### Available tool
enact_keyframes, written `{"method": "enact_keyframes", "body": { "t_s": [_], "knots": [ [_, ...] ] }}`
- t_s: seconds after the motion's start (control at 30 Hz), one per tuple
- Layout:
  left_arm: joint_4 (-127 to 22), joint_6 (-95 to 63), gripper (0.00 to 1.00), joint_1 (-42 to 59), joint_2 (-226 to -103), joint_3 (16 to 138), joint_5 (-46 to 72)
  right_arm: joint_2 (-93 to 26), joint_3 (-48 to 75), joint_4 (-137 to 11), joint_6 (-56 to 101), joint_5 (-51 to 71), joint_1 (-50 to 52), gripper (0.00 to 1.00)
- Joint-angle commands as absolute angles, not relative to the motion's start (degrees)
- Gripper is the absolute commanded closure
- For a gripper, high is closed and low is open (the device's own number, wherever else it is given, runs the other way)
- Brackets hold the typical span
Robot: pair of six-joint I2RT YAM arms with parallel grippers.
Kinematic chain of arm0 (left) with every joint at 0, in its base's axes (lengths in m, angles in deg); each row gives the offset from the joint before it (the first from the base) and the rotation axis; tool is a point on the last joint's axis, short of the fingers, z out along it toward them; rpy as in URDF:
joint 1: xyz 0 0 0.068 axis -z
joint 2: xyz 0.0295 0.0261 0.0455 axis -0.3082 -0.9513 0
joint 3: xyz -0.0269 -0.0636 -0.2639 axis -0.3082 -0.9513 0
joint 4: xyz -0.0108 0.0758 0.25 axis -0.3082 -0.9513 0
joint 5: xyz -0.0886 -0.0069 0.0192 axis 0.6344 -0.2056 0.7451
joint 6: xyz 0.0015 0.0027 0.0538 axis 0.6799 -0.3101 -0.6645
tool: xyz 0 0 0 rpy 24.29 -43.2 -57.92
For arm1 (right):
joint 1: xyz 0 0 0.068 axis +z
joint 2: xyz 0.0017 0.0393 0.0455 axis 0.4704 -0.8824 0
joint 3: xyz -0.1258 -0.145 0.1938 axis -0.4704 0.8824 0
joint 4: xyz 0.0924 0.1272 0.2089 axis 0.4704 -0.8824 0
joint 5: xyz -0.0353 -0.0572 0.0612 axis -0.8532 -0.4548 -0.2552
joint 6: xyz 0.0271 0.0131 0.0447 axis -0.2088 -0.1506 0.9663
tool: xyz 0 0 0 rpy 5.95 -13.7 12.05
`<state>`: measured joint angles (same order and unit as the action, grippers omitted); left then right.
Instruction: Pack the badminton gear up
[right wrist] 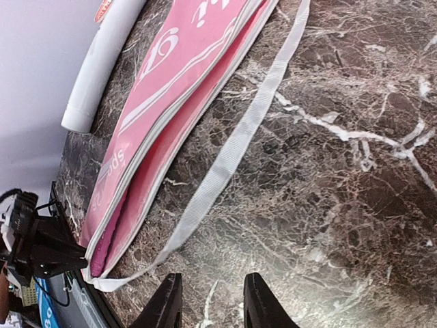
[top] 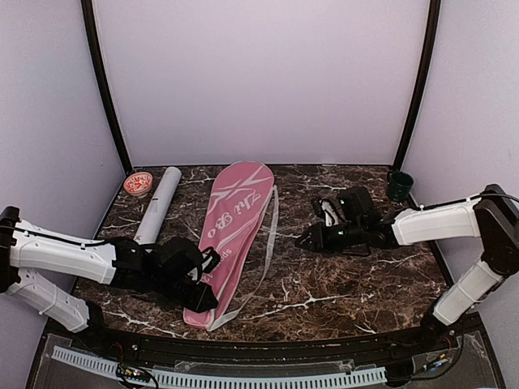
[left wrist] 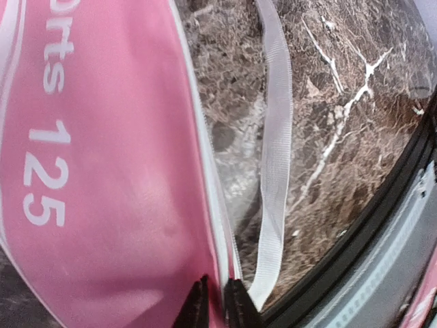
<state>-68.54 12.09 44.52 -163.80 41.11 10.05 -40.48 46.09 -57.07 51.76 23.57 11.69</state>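
While the pink bag (top: 231,235) lies flat mid-table, narrow end toward the arms, the left gripper (left wrist: 218,309) sits right at that end's zipper edge — jaws barely a slit apart, can't tell if they're pinching it. Right gripper (right wrist: 208,304) hovers over the marble table (top: 365,275) beside the white strap (right wrist: 232,150) — jaws apart, holding nothing. White tube (top: 158,203) lies left of the bag.

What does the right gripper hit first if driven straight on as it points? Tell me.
Probably the white strap, lying on the table across the path of the right gripper; beyond it comes the zipper edge of the pink racket bag. Height is unclear, so it could pass over the strap.
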Motion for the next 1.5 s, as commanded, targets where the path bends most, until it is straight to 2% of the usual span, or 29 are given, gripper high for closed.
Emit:
{"method": "enact_keyframes", "body": {
  "t_s": [0.0, 0.1, 0.23, 0.6, 0.97, 1.07, 1.1, 1.17, 1.27, 1.3, 1.47],
  "knots": [
    [-74.2, 7.7, 0.75, 43.7, -160.2, 44.5, 1.5, -40.8, 44.7, -56.2, 50.2, 23.5, 9.9, 0.69],
    [-74.0, 4.4, 0.58, 43.3, -161.2, 48.9, -0.6, -42.9, 43.3, -55.3, 50.1, 23.8, 8.8, 0.69],
    [-72.1, -1.7, 0.52, 42.4, -168.0, 56.4, -0.4, -46.8, 41.6, -52.9, 51.4, 25.7, 7.5, 0.69],
    [-73.1, -6.0, 0.51, 38.1, -193.7, 78.6, 3.2, -46.0, 41.4, -52.2, 52.1, 27.1, 5.2, 0.69],
    [-75.9, -7.3, 0.51, 37.1, -205.8, 86.6, 4.3, -45.4, 42.8, -51.6, 52.2, 27.8, 4.1, 0.69],
    [-77.3, -7.3, 0.54, 37.1, -207.5, 88.1, 3.7, -45.4, 42.9, -51.4, 52.2, 28.1, 3.9, 0.69],
    [-77.6, -7.2, 0.58, 37.1, -207.9, 88.5, 4.0, -45.4, 42.9, -51.4, 52.2, 28.2, 3.8, 0.69],
    [-77.8, -7.2, 0.69, 37.1, -208.3, 88.8, 4.5, -45.5, 42.9, -51.4, 52.2, 28.3, 3.6, 0.69],
    [-79.8, -7.3, 0.94, 37.1, -207.8, 90.7, 4.5, -45.5, 42.9, -51.4, 52.1, 28.5, 3.5, 0.69],
    [-80.1, -7.5, 0.98, 37.1, -206.7, 91.2, 4.7, -45.6, 42.9, -51.4, 52.1, 28.7, 3.5, 0.69],
    [-80.6, -8.2, 1.0, 36.1, -198.6, 91.0, 2.1, -45.7, 43.1, -51.1, 52.0, 29.0, 3.4, 0.7]
  ]
}}
